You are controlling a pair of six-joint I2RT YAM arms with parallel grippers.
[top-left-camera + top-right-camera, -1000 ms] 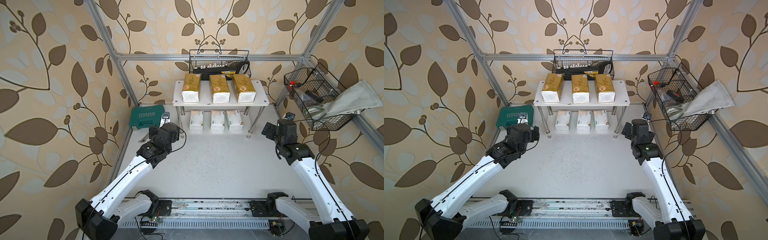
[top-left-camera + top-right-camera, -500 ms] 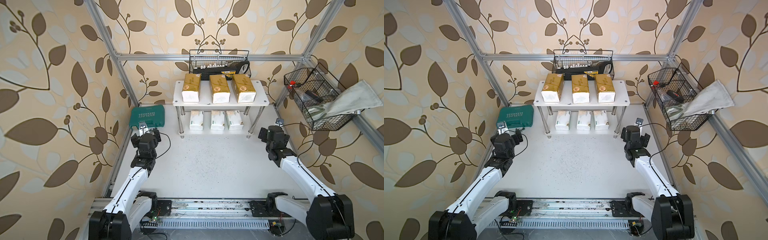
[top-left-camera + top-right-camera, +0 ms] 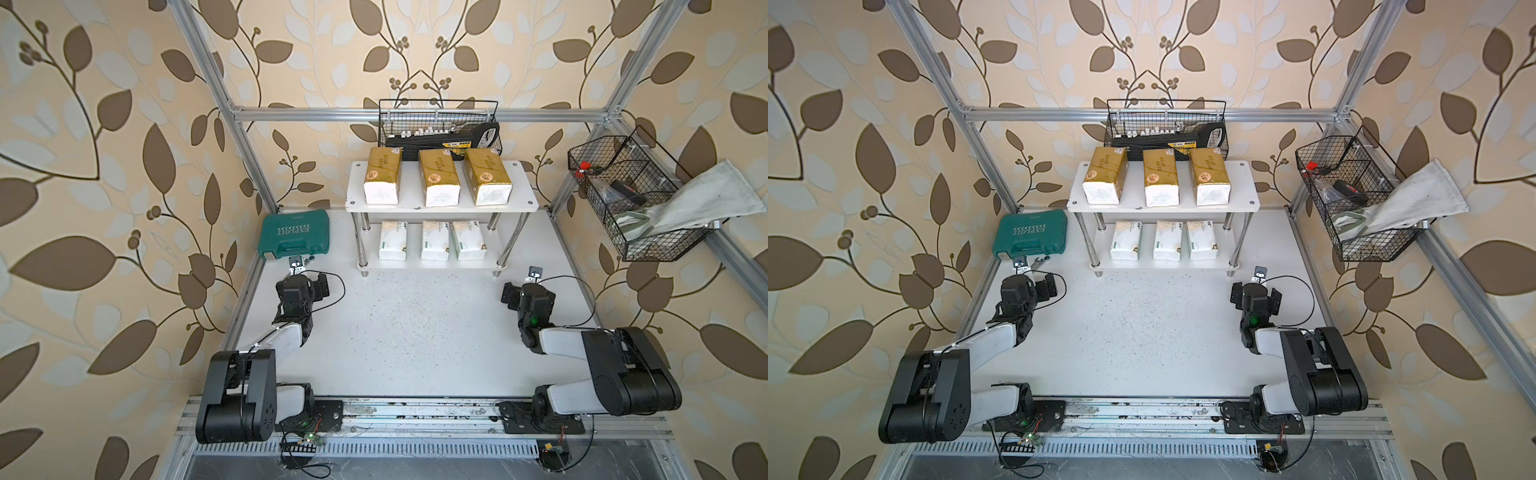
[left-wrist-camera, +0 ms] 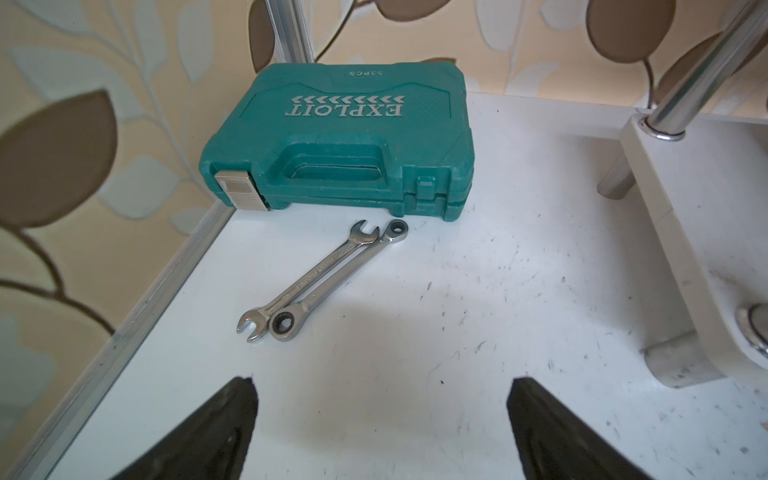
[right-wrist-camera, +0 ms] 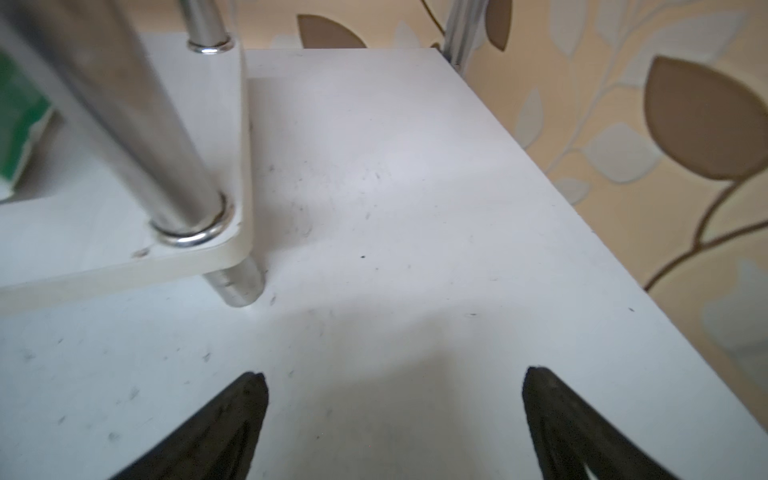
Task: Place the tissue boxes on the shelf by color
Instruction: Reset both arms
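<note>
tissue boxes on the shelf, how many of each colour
gold tissue boxes, top board of the shelf: 3
white and green tissue boxes, lower board: 3
total: 6

Noted teal case (image 4: 340, 137) flat on counter (image 4: 457, 311). Logged two wrenches (image 4: 320, 282) side by side just before case, shelf (image 4: 706, 216) beside case, left tool (image 4: 382, 384) facing case, jaws spread wide.

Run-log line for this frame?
shelf top: three gold tissue boxes | bottom: three white tissue boxes | left jaws: open, empty, by tool case | right jaws: open, empty, by shelf leg | status: sorted
</note>
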